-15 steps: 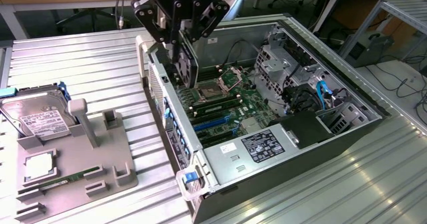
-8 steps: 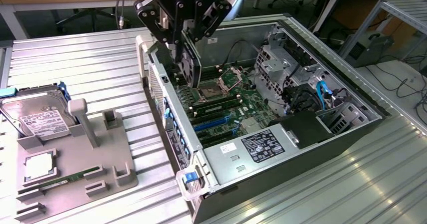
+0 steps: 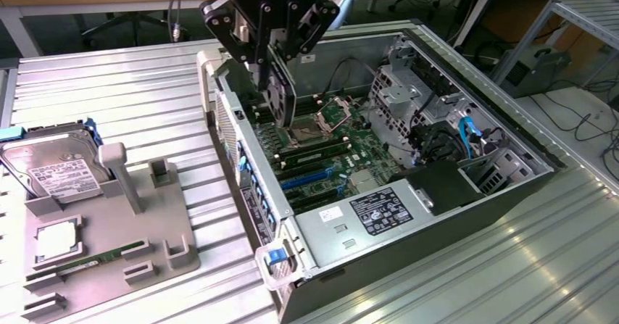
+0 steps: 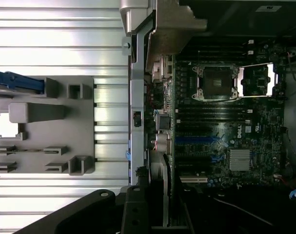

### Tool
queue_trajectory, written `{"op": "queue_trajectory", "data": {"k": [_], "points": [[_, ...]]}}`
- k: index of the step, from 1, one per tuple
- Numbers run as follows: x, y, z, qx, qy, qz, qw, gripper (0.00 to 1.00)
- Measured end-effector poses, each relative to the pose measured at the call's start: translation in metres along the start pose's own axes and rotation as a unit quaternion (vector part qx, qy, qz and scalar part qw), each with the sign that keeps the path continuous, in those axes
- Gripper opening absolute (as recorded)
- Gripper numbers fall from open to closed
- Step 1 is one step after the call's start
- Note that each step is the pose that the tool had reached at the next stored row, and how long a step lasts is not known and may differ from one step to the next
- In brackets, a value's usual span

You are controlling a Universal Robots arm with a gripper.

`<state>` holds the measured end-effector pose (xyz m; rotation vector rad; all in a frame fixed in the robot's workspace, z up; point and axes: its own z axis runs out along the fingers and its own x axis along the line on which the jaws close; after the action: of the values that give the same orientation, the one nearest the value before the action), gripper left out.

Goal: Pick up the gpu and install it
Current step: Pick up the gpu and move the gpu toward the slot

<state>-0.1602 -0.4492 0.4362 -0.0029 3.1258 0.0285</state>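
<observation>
My gripper (image 3: 274,74) hangs over the open computer case (image 3: 503,146), near its rear wall. It is shut on the gpu (image 3: 281,105), a thin dark card held on edge and pointing down at the motherboard (image 3: 363,146). The card's lower edge is still well above the board, near the rear wall and apart from the blue slots (image 3: 312,175). In the wrist view the gpu (image 4: 160,187) is seen edge-on with its silver bracket, running from my gripper (image 4: 155,214) toward the motherboard (image 4: 265,122) and its blue slots (image 4: 199,140).
A grey parts holder (image 3: 164,255) lies on the slatted metal table (image 3: 126,92) at the exterior view's left. It carries a hard drive (image 3: 53,173), a green memory stick (image 3: 85,260) and a square chip (image 3: 58,238). Cables and drive cages (image 3: 454,132) crowd the case's far side.
</observation>
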Motion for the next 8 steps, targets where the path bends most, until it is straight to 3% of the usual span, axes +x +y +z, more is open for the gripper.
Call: {"op": "queue_trajectory", "data": {"k": [8], "points": [[-0.0046,0.0,0.0012,0.0,-0.0018,-0.001,1.0,0.28]]}}
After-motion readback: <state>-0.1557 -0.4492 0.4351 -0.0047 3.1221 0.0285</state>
